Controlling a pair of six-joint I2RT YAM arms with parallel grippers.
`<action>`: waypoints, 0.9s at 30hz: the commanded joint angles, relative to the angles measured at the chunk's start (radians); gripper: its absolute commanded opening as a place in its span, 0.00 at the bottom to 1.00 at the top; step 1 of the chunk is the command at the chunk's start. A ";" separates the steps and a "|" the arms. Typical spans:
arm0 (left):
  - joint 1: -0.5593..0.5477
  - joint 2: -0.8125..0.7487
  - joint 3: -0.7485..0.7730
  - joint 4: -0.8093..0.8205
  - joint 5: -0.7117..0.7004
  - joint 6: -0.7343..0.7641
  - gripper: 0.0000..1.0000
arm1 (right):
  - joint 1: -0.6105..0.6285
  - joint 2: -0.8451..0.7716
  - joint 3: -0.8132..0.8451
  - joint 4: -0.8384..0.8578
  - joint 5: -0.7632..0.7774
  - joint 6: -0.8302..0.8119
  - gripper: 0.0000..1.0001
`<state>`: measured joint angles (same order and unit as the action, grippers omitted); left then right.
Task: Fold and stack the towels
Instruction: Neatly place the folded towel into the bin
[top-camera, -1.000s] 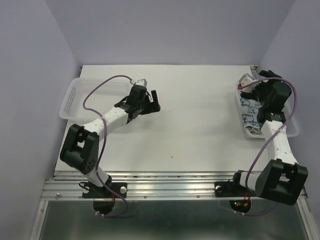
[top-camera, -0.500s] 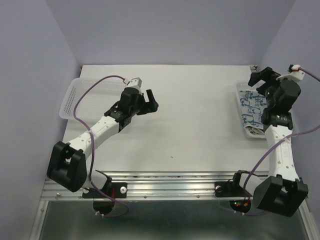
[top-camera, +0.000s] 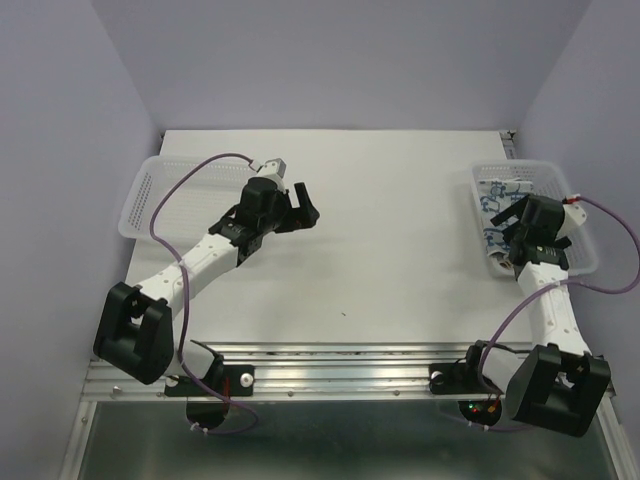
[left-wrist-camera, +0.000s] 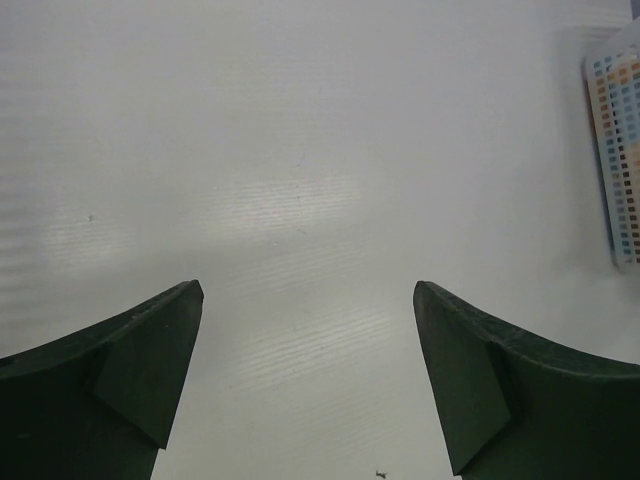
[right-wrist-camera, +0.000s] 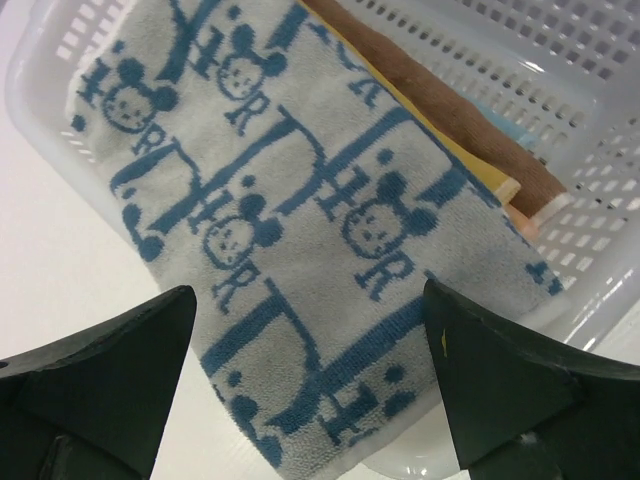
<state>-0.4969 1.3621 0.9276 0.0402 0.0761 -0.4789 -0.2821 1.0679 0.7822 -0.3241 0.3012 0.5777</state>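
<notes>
Your white counter (top-camera: 400, 260) has bare middle space. The left basket (top-camera: 150, 195) sits by the left edge; you can't tell what's inside. The right basket (top-camera: 575, 215) by the right edge holds a grey-and-blue mouse towel (right-wrist-camera: 300, 220) lying on top of a brown towel (right-wrist-camera: 450, 120) and others. Your right gripper (right-wrist-camera: 310, 400) hangs over the mouse towel, fingers spread wide, holding nothing. It looks set to drop and pinch an edge. Your left gripper (left-wrist-camera: 308, 390) waits open above bare counter.
</notes>
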 joint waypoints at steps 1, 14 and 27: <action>0.003 -0.021 -0.013 0.033 0.013 0.016 0.98 | -0.011 -0.025 -0.047 0.000 0.088 0.112 1.00; 0.003 -0.052 -0.027 0.026 -0.016 0.010 0.98 | -0.034 0.078 -0.064 0.056 0.045 0.142 1.00; 0.003 -0.058 -0.026 0.017 -0.042 0.013 0.98 | -0.088 0.146 0.023 0.149 0.047 -0.018 1.00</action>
<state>-0.4969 1.3354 0.9085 0.0402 0.0448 -0.4793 -0.3599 1.2438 0.7437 -0.2314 0.3283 0.6384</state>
